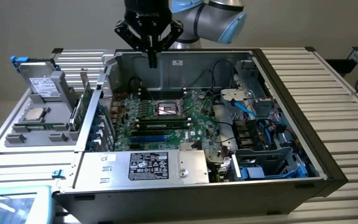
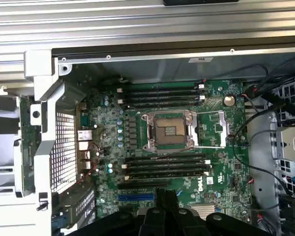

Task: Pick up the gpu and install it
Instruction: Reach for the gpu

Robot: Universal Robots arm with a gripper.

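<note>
My gripper (image 1: pixel 152 61) hangs shut and empty above the open computer case, over the green motherboard (image 1: pixel 166 116). Its dark fingers (image 2: pixel 160 199) are pressed together over the board near the blue expansion slot (image 2: pixel 136 196). A dark card with a metal bracket, which I take for the gpu (image 1: pixel 81 106), stands on edge in a grey holder outside the case wall on the exterior view's left. It is well apart from the gripper. From above, the gpu's edge (image 2: pixel 20 142) is a thin strip.
A silver box with a black label (image 1: pixel 148 166) sits at the case's front. Memory sticks (image 1: pixel 161 125) fill slots beside the open processor socket (image 2: pixel 168 130). Blue and black cables (image 1: pixel 253 116) crowd the exterior view's right. A drive caddy (image 1: pixel 45 88) stands on the left tray.
</note>
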